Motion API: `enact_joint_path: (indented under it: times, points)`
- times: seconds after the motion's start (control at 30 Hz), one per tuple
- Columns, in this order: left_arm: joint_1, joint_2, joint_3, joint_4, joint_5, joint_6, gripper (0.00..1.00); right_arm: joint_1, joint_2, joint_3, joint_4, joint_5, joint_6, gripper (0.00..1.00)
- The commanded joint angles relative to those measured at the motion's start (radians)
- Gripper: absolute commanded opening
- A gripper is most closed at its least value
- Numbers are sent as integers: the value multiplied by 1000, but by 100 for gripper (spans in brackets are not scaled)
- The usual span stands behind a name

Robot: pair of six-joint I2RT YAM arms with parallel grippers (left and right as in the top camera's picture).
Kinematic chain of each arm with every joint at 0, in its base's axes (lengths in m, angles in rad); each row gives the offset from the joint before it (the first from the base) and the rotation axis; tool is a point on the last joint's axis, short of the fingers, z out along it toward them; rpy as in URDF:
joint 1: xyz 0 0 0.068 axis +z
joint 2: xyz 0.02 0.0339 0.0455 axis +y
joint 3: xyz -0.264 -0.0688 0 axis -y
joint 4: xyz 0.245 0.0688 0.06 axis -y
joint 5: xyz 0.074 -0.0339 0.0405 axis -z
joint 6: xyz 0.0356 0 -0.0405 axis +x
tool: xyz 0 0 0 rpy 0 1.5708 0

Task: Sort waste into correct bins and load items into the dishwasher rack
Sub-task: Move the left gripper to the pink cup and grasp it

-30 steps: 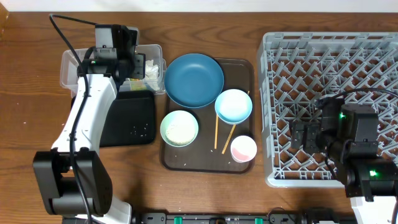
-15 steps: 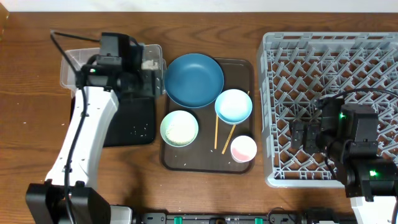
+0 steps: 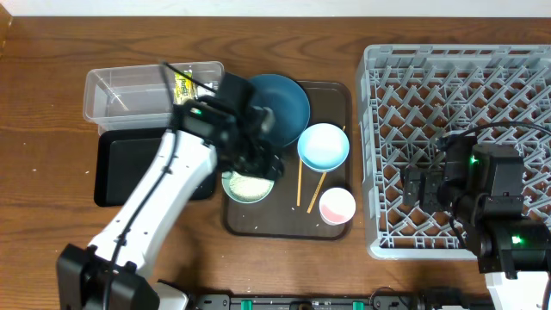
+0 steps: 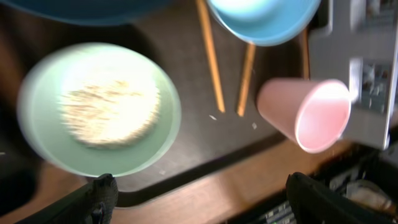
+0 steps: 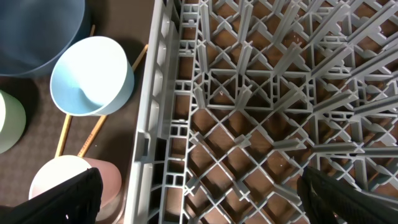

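Pale green, the bowl (image 3: 245,186) sat on the brown tray (image 3: 284,220) from overhead, just under our left hand (image 3: 262,162); the right hand (image 3: 416,188) was well apart. The left wrist showed us released fingers (image 4: 102,193), with the bowl up-left of them, holding rice (image 4: 109,115). The right wrist showed released fingers (image 5: 68,196) above the rack (image 5: 163,81).

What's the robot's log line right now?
left gripper open near pale green bowl | right gripper open above rack | wrapper in clear tub

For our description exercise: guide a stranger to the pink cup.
Find the big grey rack; a brown tray lies beside it. At the tray's rack-side edge, next to two chopsticks, sits the cup: smallest there, and the only pink thing.
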Motion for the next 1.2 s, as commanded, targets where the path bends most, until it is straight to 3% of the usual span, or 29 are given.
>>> enact_joint_path:
  times: [0.0,0.4,0.93,1.03,1.17]
  points:
    - [-78,26,-29,10,13,-22,90,8,-2,19,-2,-8,-11,99]
    - [-288,119,-61,135,12,-89,86,8,-2,19,-19,-7,-11,99]
    - [-325,249,-61,215,-13,-151,79,8,-2,19,-23,-7,-11,99]
    - [-340,268,-61,229,-13,-156,72,8,-2,19,-23,-7,-11,99]
    - [-350,290,-61,236,-13,-160,51,8,-2,19,-23,-7,-11,99]
